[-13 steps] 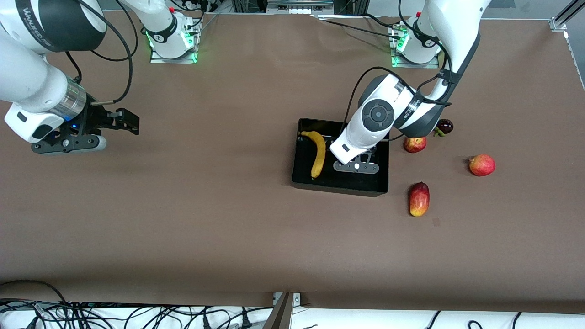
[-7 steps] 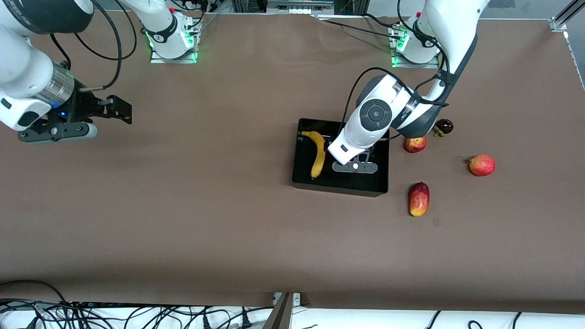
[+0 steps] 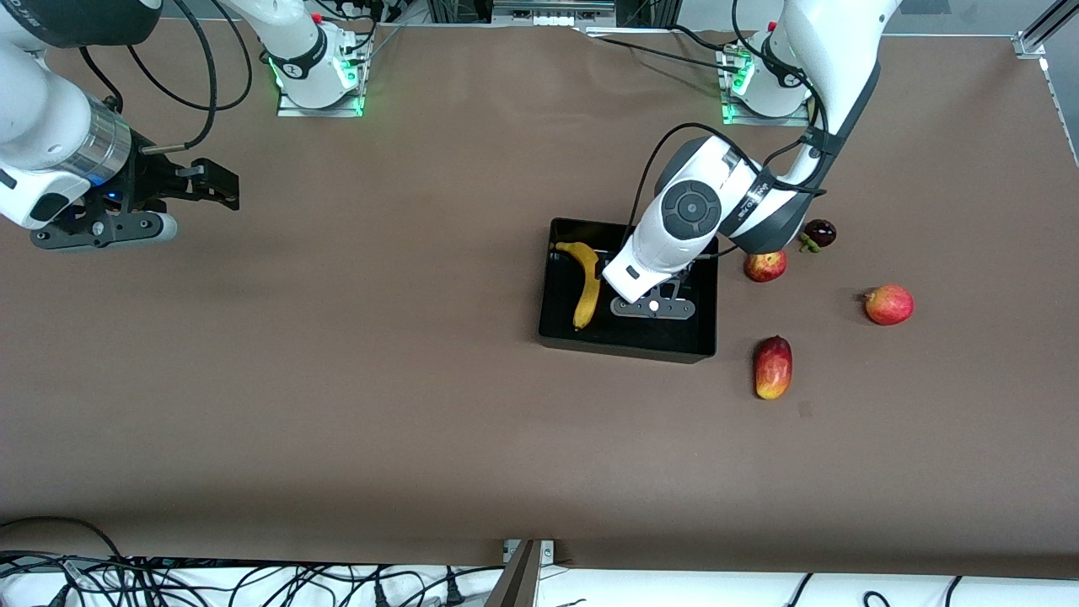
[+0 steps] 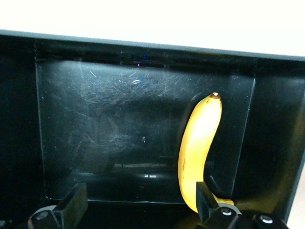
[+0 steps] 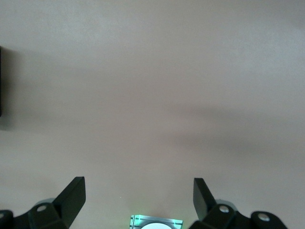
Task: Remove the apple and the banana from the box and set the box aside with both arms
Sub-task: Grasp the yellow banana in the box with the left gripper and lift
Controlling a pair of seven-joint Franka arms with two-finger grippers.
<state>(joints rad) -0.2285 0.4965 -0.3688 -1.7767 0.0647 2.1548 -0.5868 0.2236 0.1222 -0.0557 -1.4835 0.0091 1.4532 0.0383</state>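
Observation:
The black box (image 3: 625, 346) stands mid-table, toward the left arm's end. The yellow banana (image 3: 587, 282) lies in it along the wall on the right arm's side. My left gripper (image 3: 653, 308) hangs open and empty over the box's bare floor beside the banana. In the left wrist view one fingertip (image 4: 206, 204) overlaps the banana (image 4: 199, 143) near its stem end, above the box floor (image 4: 119, 124). The small apple (image 3: 765, 266) sits on the table just outside the box. My right gripper (image 3: 101, 238) is open and empty over bare table at the right arm's end.
A larger red round fruit (image 3: 888, 304), an oblong red-yellow mango (image 3: 773, 367) and a dark purple fruit (image 3: 818, 233) lie on the table past the box at the left arm's end. The right arm's base (image 5: 155, 222) glows green in the right wrist view.
The right arm has drawn back toward its base and the table's end, still open. The left gripper has barely shifted over the box.

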